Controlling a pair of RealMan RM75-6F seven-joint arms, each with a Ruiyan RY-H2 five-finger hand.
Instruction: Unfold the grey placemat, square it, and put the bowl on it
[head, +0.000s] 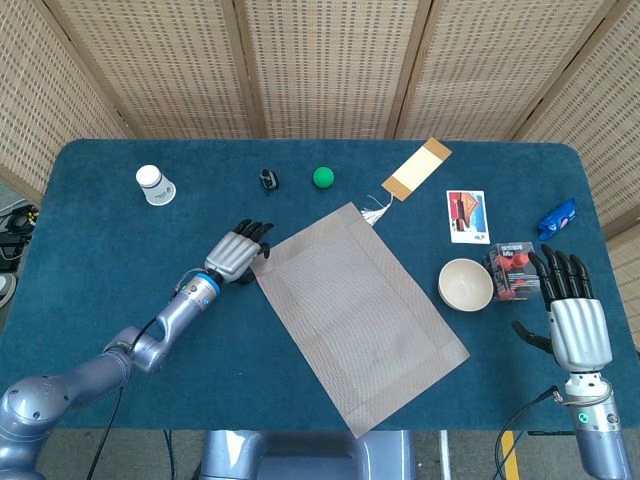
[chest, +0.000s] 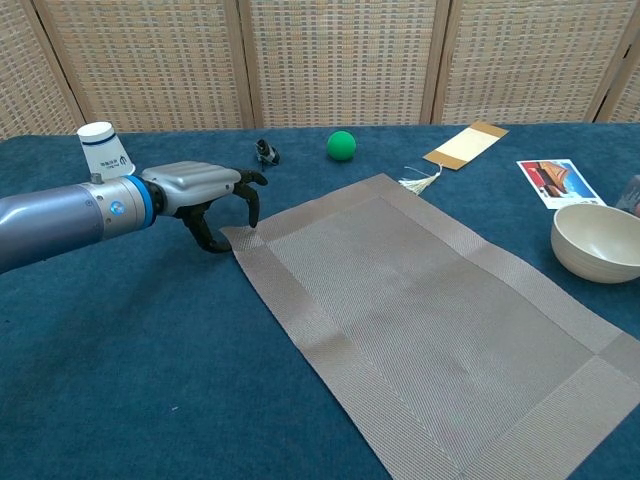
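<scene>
Grey placemat (head: 358, 317) lies fully unfolded & flat on the blue table (head: 120, 300), skewed at an angle to the table edges, not square yet. Its far-left corner sits right at the left hand (head: 234, 256). In chest view the left hand (chest: 196, 190) is palm-down, fingers (chest: 246, 200) curled downward w/ tips at or on that corner and thumb hooked just behind the mat edge. Can't tell for sure whether the corner is actually pinched or only touched. Left forearm runs back toward the near-left of the table.

Right hand (head: 573, 310) hovers at the table's right edge, fingers straight & apart, holding nothing; not seen in chest view. Cream bowl (head: 465, 285) stands upright on bare cloth just left of the right hand, close to the mat's right edge but off it. Bowl in chest view (chest: 598, 242) is empty. Small red/black box (head: 510, 272) sits betw. bowl & right hand's fingertips.

Beyond the left hand: white paper cup (head: 154, 184) upside down, far-left; small black clip (head: 267, 179) and green ball (head: 323, 177) further out. Tan bookmark w/ white tassel (head: 412, 175) lies past the mat's far corner, tassel touching it. Picture card (head: 467, 216) beyond the bowl; blue packet (head: 557, 217) at far right.
</scene>
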